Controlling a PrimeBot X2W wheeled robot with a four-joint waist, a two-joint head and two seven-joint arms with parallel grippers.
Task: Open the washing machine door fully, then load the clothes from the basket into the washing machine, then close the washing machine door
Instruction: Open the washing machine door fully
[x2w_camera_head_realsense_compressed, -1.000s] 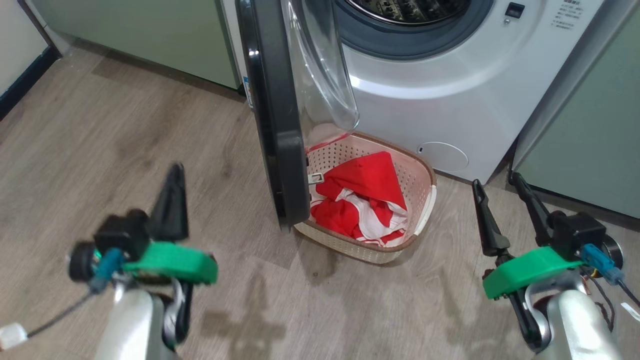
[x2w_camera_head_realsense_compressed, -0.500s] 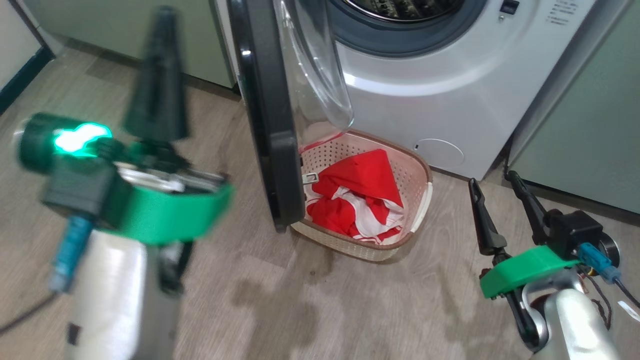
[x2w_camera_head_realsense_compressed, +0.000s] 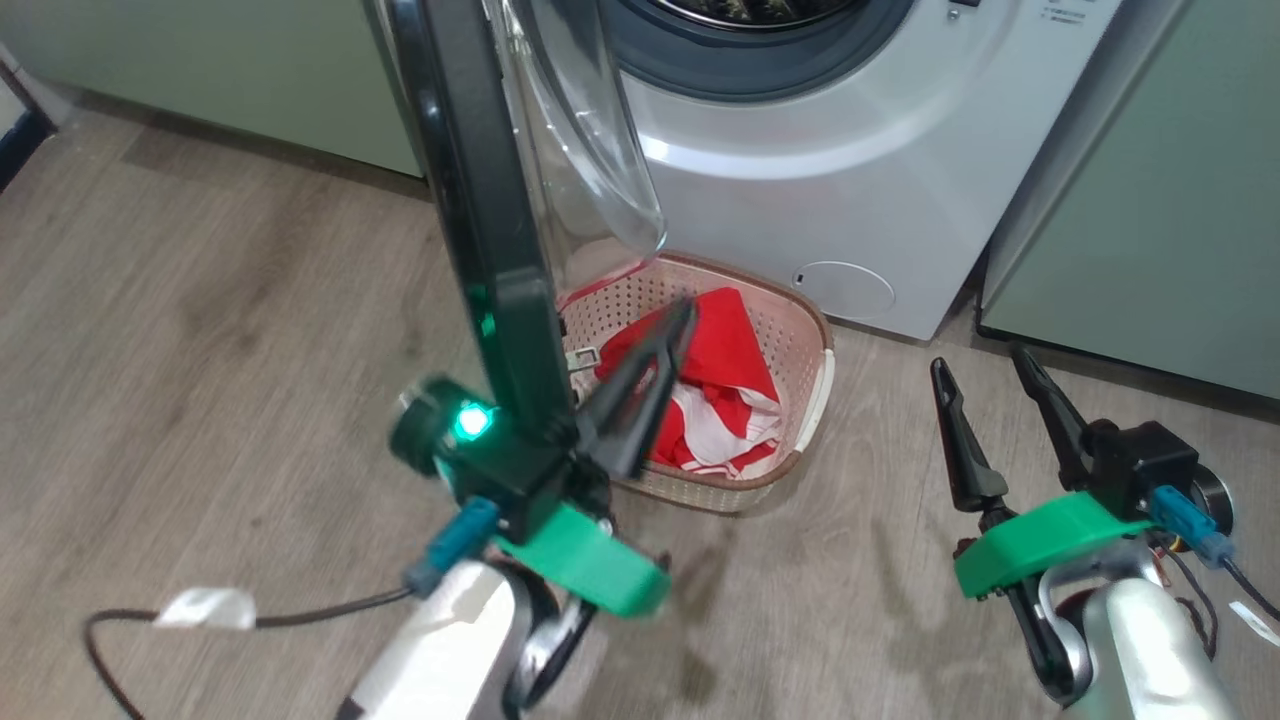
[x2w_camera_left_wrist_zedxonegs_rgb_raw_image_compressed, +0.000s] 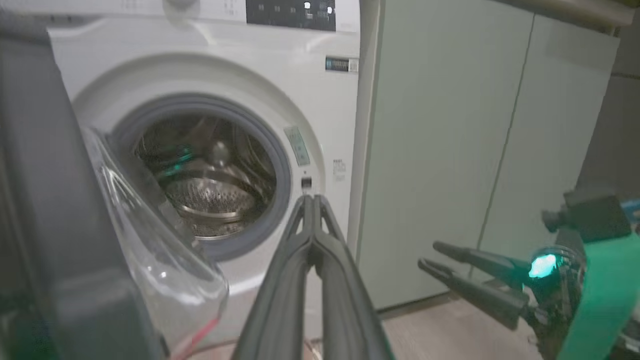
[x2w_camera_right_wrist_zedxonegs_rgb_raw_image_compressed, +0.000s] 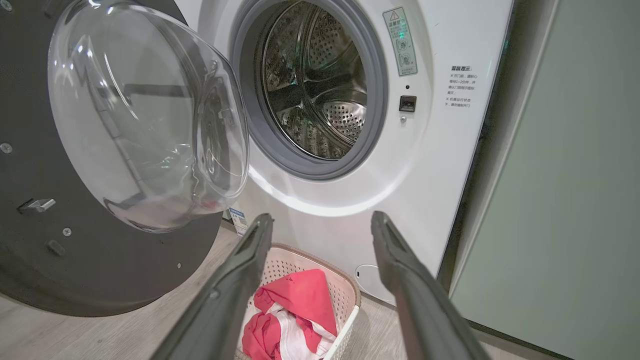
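Note:
The washing machine (x2w_camera_head_realsense_compressed: 800, 190) stands with its door (x2w_camera_head_realsense_compressed: 470, 200) swung out edge-on, clear glass bowl (x2w_camera_head_realsense_compressed: 585, 130) facing the steel drum (x2w_camera_right_wrist_zedxonegs_rgb_raw_image_compressed: 315, 85). Below the door sits the cream basket (x2w_camera_head_realsense_compressed: 800, 330), holding the red and white clothes (x2w_camera_head_realsense_compressed: 735, 345). My left gripper (x2w_camera_head_realsense_compressed: 683, 312) is shut on nothing; its body sits at the door's lower edge and its fingers slant up over the basket. In the left wrist view the left gripper (x2w_camera_left_wrist_zedxonegs_rgb_raw_image_compressed: 311, 198) points at the machine front. My right gripper (x2w_camera_head_realsense_compressed: 980, 360) is open, right of the basket. Between its fingers (x2w_camera_right_wrist_zedxonegs_rgb_raw_image_compressed: 240, 270) lies only bare floor.
Pale green cabinets (x2w_camera_head_realsense_compressed: 1150, 200) flank the machine on the right, and more cabinets (x2w_camera_head_realsense_compressed: 200, 70) on the left. Wood floor (x2w_camera_head_realsense_compressed: 200, 330) stretches to the left of the door. A dark cable with a white tag (x2w_camera_head_realsense_compressed: 200, 605) trails from my left arm.
My left arm has swung from the far left across to the door's lower edge, fingers now over the basket. The camera has turned, sliding the scene leftward. The right gripper keeps its place.

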